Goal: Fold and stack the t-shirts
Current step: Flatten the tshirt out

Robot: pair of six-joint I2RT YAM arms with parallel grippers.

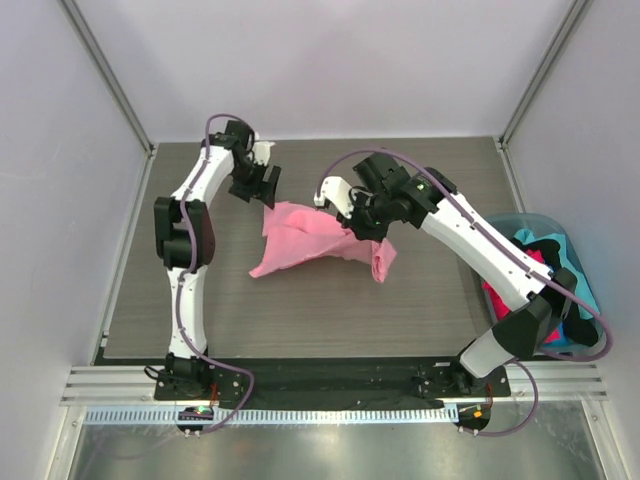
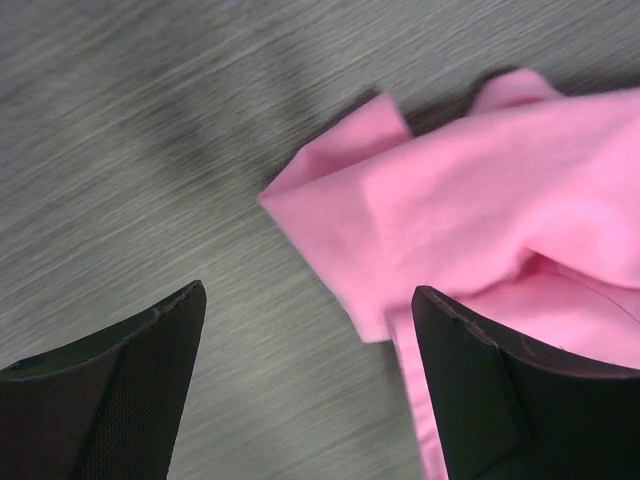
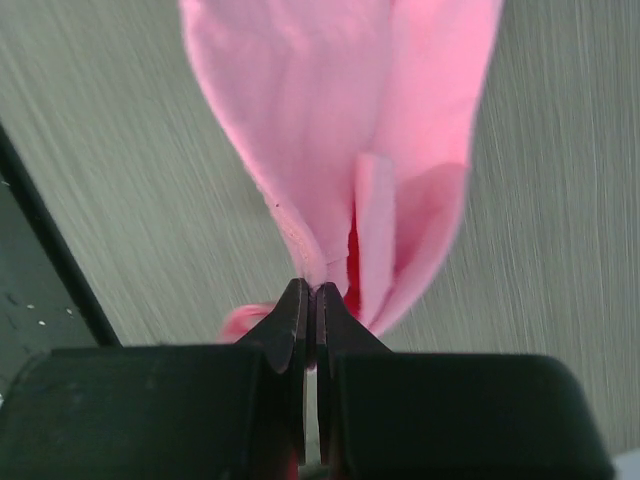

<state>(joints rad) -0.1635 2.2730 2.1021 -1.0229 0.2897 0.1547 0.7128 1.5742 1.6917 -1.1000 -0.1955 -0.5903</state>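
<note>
Grey wood-grain covered the table (image 1: pixel 300 320), which filled most of the floor of the white-walled booth. Two white and black arms rose from its near edge. The left arm (image 1: pixel 185 235) stood tall on its side. The right arm (image 1: pixel 480 250) stretched in a long slant toward the middle.

At the right edge of the table sat a light-blue tub (image 1: pixel 592 290). Inside it lay a heap of t-shirts (image 1: pixel 545 258), black, teal and hot pink, jumbled together.

Near the middle of the table, a little toward the far side, lay a light pink t-shirt (image 1: pixel 300 240) (image 2: pixel 480 220) (image 3: pixel 330 120). It was crumpled and unfolded, with creases running across it and one corner trailing toward the near left.

The right gripper (image 1: pixel 362 232) (image 3: pixel 312 295) was at the shirt's right end, its jaws pressed tight together on a gathered fold of the pink cloth. From the wrist view the fabric fanned out beyond the tips.

The left gripper (image 1: pixel 257 192) (image 2: pixel 310 292) hung over the shirt's far left corner with its jaws spread wide and nothing between them. One finger (image 2: pixel 480 390) overlapped the cloth in the wrist view. Whether it touched, I could not tell.
</note>
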